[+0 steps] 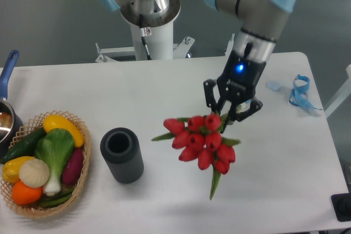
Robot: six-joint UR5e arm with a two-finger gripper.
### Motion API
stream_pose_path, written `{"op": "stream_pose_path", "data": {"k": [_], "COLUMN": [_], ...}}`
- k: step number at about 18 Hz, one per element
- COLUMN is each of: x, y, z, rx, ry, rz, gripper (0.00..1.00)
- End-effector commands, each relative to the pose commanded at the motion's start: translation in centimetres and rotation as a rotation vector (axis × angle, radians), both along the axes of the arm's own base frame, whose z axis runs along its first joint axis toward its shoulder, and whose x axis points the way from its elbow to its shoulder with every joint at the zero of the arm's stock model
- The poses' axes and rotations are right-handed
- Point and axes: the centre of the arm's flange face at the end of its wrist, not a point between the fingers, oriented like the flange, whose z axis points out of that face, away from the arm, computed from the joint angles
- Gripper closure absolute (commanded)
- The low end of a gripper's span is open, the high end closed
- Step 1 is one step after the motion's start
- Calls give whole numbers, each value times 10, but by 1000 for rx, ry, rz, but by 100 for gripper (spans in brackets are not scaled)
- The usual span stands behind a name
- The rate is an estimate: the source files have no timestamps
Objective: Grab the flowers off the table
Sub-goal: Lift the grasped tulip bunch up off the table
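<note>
The black two-finger gripper [229, 110] has its fingers closed round the bunch of glossy red tulips [202, 140] with green leaves, over the smooth white surface [164, 91].

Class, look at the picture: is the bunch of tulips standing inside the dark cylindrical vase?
No. The flowers are at the gripper, to the right of the vase, whose opening shows nothing in it.

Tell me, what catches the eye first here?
The red flowers stand out most, right of the middle of the white table, with the black gripper right above them. At the left edge sits a basket of bright vegetables, with a dark ribbed cup beside it.
</note>
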Motion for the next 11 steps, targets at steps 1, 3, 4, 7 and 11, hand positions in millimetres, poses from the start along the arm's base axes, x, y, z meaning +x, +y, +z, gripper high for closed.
{"op": "stream_pose_path", "data": {"k": [1, 3, 4, 7, 11], "x": [-2, -2, -3, -8, -9], "y": [-3, -4, -5, -11, -12], "z": [2, 4, 5, 7, 8], "rx": [19, 30, 31, 34, 34], "ry": [-10, -12, -9, -5, -4], "rz": [3, 2, 3, 16, 17], "gripper": [72, 72, 72, 72, 72]}}
